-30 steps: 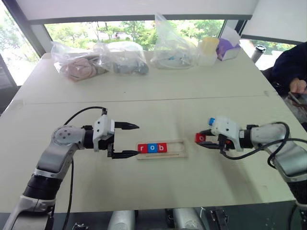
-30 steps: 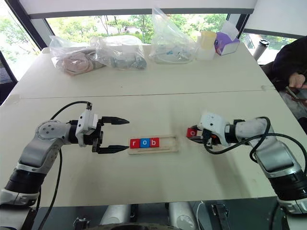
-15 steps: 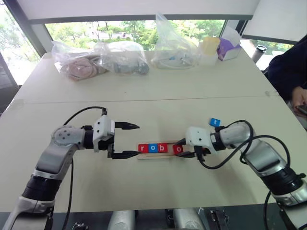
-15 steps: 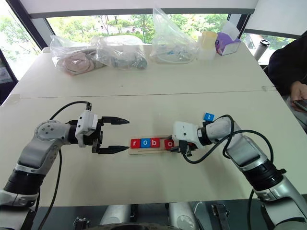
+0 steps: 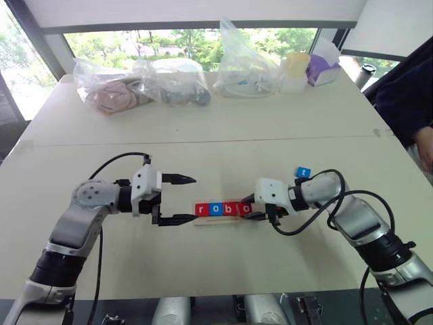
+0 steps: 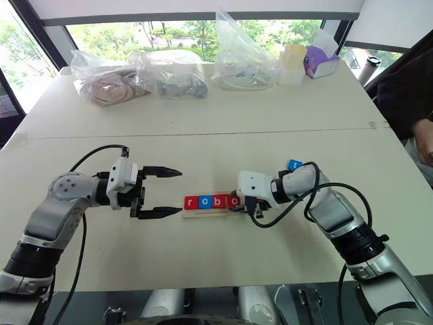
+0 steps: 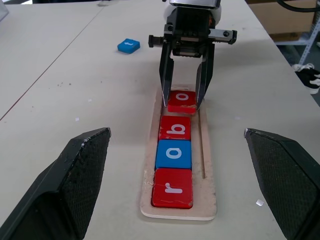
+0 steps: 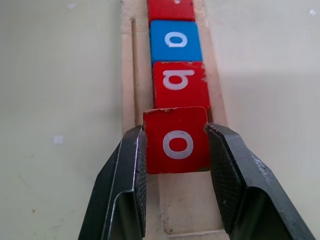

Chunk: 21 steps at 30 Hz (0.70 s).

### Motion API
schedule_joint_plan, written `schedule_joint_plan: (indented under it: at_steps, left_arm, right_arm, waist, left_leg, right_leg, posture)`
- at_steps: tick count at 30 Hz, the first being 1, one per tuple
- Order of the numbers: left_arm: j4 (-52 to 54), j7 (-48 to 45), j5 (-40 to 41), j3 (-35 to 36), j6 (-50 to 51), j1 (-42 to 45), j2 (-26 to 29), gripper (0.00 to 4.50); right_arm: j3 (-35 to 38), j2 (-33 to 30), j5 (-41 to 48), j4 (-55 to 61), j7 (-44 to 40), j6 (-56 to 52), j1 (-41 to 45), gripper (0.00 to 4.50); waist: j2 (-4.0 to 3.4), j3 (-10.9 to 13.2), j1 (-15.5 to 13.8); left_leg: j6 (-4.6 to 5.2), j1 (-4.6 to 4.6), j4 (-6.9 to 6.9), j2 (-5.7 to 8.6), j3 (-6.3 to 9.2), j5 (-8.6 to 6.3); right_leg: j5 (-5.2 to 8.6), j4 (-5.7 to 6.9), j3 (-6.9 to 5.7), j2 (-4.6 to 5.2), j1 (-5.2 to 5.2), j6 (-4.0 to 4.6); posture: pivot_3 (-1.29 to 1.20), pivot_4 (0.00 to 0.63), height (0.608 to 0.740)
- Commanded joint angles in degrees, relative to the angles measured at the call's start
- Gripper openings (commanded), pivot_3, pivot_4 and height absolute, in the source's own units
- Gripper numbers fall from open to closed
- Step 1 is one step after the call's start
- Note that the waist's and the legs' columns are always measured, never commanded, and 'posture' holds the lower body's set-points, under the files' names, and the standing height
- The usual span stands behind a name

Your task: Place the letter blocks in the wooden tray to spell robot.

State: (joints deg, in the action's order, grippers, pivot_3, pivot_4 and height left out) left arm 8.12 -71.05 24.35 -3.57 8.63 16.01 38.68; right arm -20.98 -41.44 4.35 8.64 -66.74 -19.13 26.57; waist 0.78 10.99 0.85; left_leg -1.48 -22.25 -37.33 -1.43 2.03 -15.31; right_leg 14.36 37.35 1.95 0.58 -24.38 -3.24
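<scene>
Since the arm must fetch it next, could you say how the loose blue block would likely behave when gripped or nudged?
The blue t block lies flat, so it probably slides rather than rolls. It looks rigid and small, likely light. Being thin, it offers little edge to grip.

Head pair: high, looking forward and down across the worktop (image 5: 223, 135) toward the windows. Left wrist: low, looking along the wooden tray (image 7: 179, 165) from its end. Right wrist: very close, facing back from the opposite end. Shared by all: the tray.
</scene>
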Motion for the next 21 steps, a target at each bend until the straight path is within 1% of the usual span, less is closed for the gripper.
schedule_joint_plan:
  at_steps: [1,12,18,19,21]
  left_arm:
    - [2.28,0.08,1.0,0.86,0.27,-0.17,0.43,4.5]
    - [2.65,0.26,0.91,0.89,0.88,-0.07,0.29,4.5]
    - [2.6,0.47,0.88,0.88,0.92,0.04,0.19,4.5]
    - [2.61,0.5,0.89,0.88,0.93,0.03,0.18,4.5]
    - [2.67,0.56,0.9,0.88,1.01,0.02,0.17,4.5]
  right_arm:
    - [0.61,0.58,-0.42,0.35,0.43,0.4,1.13,1.15]
    - [0.12,0.91,-1.13,-0.01,-0.01,0.58,1.39,1.15]
    - [-0.13,1.19,-1.24,-0.28,-0.1,0.44,1.9,4.18]
    - [-0.16,1.31,-1.26,-0.32,-0.05,0.4,2.03,4.48]
    - [-0.06,1.44,-1.2,-0.13,-0.06,0.21,2.24,4.48]
  waist:
    - [0.0,0.0,-0.02]
    - [0.0,0.0,-0.01]
    - [0.0,0.0,-0.02]
    - [0.0,0.0,-0.02]
    - [0.0,0.0,0.0]
  left_leg:
    - [0.0,0.0,0.0,0.0,0.0,0.0]
    - [0.0,0.0,0.0,0.0,0.0,0.0]
    - [0.0,0.0,0.0,0.0,0.0,0.0]
    - [0.0,0.0,0.0,0.0,0.0,0.0]
    - [0.0,0.0,0.0,0.0,0.0,0.0]
  right_leg:
    - [0.0,0.0,0.0,0.0,0.0,0.0]
    - [0.0,0.01,0.0,0.0,0.0,0.0]
    - [0.0,0.01,0.0,0.0,0.0,0.0]
    - [0.0,0.02,0.0,0.0,0.0,0.0]
    - [0.0,0.02,0.0,0.0,0.0,0.0]
  posture:
    - [0.0,0.15,0.74]
    - [0.0,0.15,0.74]
    - [0.0,0.15,0.74]
    - [0.0,0.15,0.74]
    - [0.0,0.15,0.74]
